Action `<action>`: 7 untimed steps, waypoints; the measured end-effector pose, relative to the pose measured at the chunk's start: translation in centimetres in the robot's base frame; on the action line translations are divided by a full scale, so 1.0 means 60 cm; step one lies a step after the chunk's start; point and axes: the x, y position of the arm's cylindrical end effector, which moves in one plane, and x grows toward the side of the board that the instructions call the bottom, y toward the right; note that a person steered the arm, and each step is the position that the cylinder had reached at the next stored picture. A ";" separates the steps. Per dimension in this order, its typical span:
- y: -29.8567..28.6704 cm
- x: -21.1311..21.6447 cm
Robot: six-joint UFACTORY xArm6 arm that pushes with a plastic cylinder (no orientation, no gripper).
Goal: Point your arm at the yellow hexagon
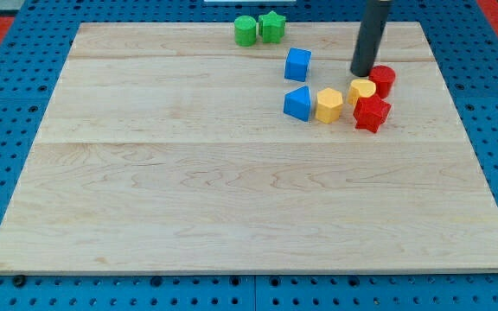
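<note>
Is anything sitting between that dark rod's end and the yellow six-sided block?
In the camera view, the stretch from my tip to the yellow hexagon is bare wood. Another yellow block sits just to the view's right of that line.

One raised front view spans the whole board (232, 216).

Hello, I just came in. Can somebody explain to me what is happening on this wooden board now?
A robot arm with a dark rod is working among coloured blocks on a wooden board. My tip sits near the view's top right, just above a small yellow block and beside a red cylinder. The yellow hexagon lies to the lower left of the tip, between a blue block and a red block. Another blue cube and two green blocks are further away.
</note>
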 end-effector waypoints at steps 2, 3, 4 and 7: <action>-0.056 -0.003; -0.132 0.010; -0.192 0.047; -0.337 0.210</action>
